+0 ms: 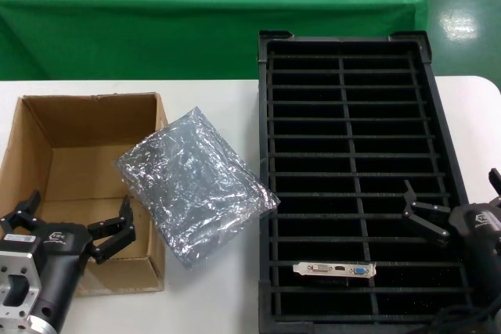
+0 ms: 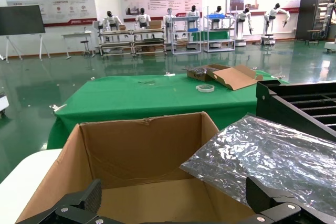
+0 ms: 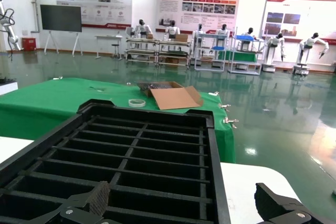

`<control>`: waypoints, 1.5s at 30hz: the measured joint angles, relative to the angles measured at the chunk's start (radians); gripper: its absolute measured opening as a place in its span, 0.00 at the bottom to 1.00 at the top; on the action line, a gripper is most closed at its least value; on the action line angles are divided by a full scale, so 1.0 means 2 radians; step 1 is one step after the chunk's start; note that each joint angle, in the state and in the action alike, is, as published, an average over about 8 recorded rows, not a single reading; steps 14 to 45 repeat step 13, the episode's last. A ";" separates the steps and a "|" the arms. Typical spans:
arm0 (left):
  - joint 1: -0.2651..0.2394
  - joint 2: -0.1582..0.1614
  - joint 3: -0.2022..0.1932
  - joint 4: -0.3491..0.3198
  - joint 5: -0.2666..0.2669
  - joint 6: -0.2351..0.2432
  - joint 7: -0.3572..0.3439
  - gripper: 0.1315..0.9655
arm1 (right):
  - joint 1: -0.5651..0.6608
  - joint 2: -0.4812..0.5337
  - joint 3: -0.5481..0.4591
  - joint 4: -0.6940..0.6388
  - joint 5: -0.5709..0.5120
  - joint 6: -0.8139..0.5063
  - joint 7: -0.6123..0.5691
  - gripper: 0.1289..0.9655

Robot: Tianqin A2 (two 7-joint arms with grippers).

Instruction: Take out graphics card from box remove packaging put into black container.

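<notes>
The thin dark graphics card with silver bracket (image 1: 334, 270) stands seated in a slot of the ribbed black plastic tray (image 1: 438, 123), to the left of the right gripper (image 1: 452, 207), fingers apart (apparently released). Left gripper (image 1: 77, 224), fingers apart, idles over the brown cardboard box (image 1: 86, 127); the crinkled silver bag (image 1: 196, 185) lies discarded alongside.

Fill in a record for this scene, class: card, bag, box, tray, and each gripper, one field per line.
graphics card: in a near slot of the black container
packaging: on table, overlapping box edge
box: open, looks empty
left gripper: open, over box's near end
right gripper: open, over container's near right edge
</notes>
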 joint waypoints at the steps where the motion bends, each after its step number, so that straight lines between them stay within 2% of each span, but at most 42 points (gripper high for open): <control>1: 0.000 0.000 0.000 0.000 0.000 0.000 0.000 1.00 | 0.000 0.000 0.000 0.000 0.000 0.000 0.000 1.00; 45: 0.000 0.000 0.000 0.000 0.000 0.000 0.000 1.00 | 0.000 0.000 0.000 0.000 0.000 0.000 0.000 1.00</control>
